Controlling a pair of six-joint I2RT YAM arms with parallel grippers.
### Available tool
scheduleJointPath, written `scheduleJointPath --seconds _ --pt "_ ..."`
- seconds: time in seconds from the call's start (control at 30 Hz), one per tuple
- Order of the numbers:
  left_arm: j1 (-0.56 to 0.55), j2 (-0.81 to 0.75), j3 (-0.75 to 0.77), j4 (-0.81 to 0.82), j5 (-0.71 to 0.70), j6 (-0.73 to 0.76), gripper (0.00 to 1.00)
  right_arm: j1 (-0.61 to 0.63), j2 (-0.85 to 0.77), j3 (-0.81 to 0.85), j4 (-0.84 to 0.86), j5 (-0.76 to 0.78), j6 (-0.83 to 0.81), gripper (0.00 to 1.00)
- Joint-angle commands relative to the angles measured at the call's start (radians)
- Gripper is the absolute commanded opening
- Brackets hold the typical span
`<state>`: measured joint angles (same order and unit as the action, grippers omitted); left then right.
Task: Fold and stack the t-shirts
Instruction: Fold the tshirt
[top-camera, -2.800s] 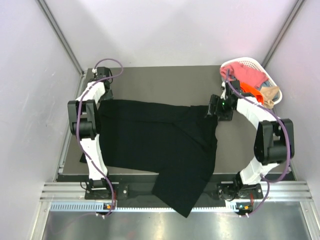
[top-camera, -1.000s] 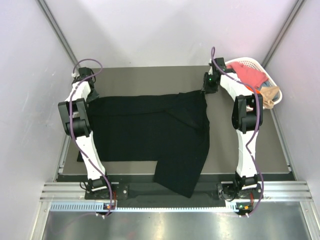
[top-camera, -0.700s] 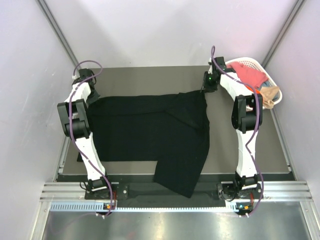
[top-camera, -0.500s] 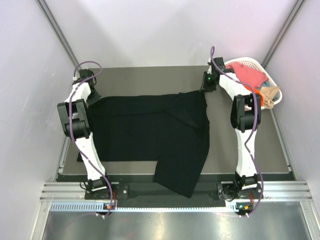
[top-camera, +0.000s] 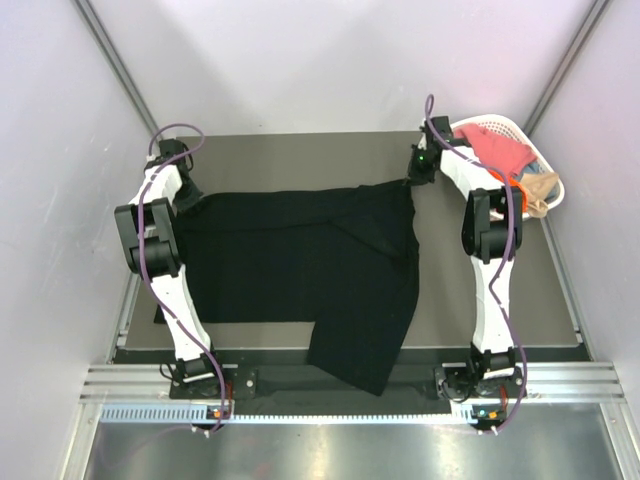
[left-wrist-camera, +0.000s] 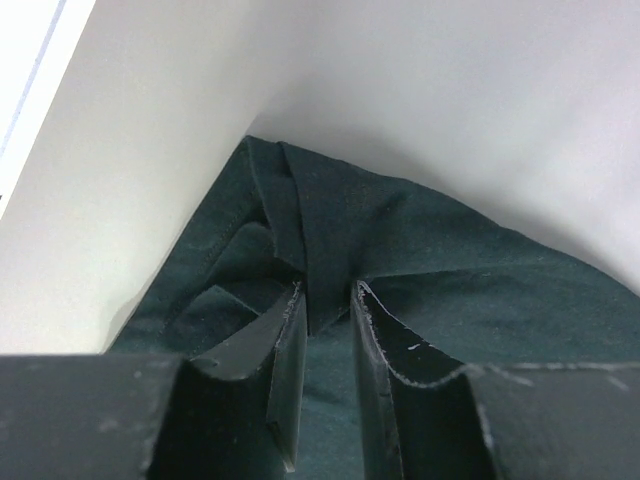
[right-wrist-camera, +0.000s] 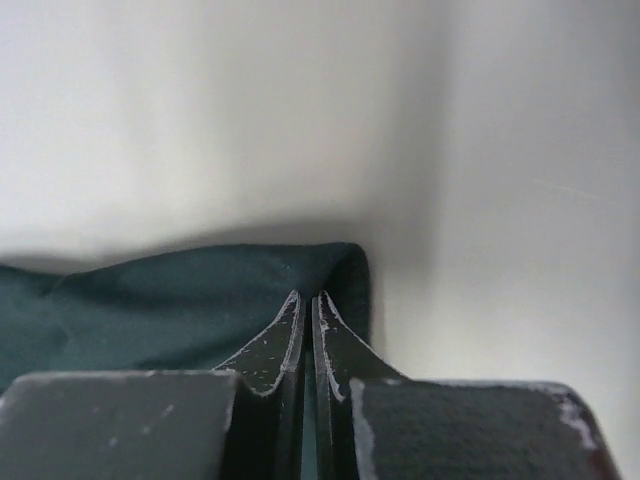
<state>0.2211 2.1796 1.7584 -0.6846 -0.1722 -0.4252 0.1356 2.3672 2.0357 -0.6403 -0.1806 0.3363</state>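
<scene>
A large black t-shirt (top-camera: 300, 265) lies spread across the table, one part hanging over the near edge. My left gripper (top-camera: 186, 196) is at its far left corner. In the left wrist view the left gripper (left-wrist-camera: 328, 296) is shut on a raised fold of the black t-shirt (left-wrist-camera: 440, 290). My right gripper (top-camera: 411, 181) is at the far right corner. In the right wrist view the right gripper (right-wrist-camera: 307, 298) is shut on the thin edge of the black t-shirt (right-wrist-camera: 160, 305). More t-shirts sit in the basket: pink (top-camera: 495, 148), orange (top-camera: 506, 183), beige (top-camera: 541, 196).
A white slatted basket (top-camera: 516, 126) stands at the table's far right corner, just beyond the right arm. White walls close in the table on the left, back and right. The dark table (top-camera: 300, 155) shows bare behind the shirt.
The right jaws have closed onto the shirt's far right corner. The left jaws narrowed onto the fold at the left corner. Both arms and the shirt have shifted, the right arm the most.
</scene>
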Motion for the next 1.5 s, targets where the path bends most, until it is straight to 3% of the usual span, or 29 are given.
scheduleJointPath --seconds 0.0,0.27,0.37,0.4,0.5,0.7,0.93,1.07,1.1,1.23,1.47 --pt "0.0 -0.024 0.004 -0.02 -0.006 -0.003 0.29 -0.045 -0.068 -0.02 -0.002 0.088 0.004 0.0" --pt "-0.002 -0.034 0.007 -0.029 -0.012 0.002 0.29 -0.065 -0.108 -0.066 -0.001 0.047 -0.011 0.02" --pt "-0.002 -0.041 0.016 -0.043 -0.015 0.0 0.29 -0.062 -0.114 -0.051 -0.025 0.036 -0.019 0.19" --pt "0.0 -0.043 0.018 -0.049 -0.016 0.0 0.29 -0.06 -0.132 -0.046 -0.035 0.041 -0.026 0.31" --pt "-0.002 -0.057 0.027 -0.056 -0.03 0.008 0.29 -0.044 -0.196 -0.048 -0.093 0.101 -0.08 0.51" --pt "-0.002 -0.084 0.026 -0.069 -0.03 0.0 0.3 0.033 -0.342 -0.179 -0.162 0.102 -0.125 0.69" --pt "-0.005 -0.129 -0.019 -0.093 0.049 -0.053 0.29 0.128 -0.465 -0.455 -0.099 -0.032 -0.137 0.64" --pt "-0.026 -0.173 -0.121 -0.07 0.091 -0.079 0.29 0.157 -0.482 -0.519 -0.067 -0.088 -0.154 0.39" --pt "-0.031 -0.191 -0.143 -0.067 0.097 -0.084 0.29 0.162 -0.484 -0.526 -0.064 -0.091 -0.158 0.37" --pt "-0.043 -0.244 -0.259 -0.041 0.143 -0.093 0.28 0.177 -0.488 -0.577 -0.061 -0.089 -0.189 0.41" --pt "-0.043 -0.307 -0.316 -0.05 0.134 -0.076 0.28 0.2 -0.487 -0.641 -0.033 -0.105 -0.212 0.44"
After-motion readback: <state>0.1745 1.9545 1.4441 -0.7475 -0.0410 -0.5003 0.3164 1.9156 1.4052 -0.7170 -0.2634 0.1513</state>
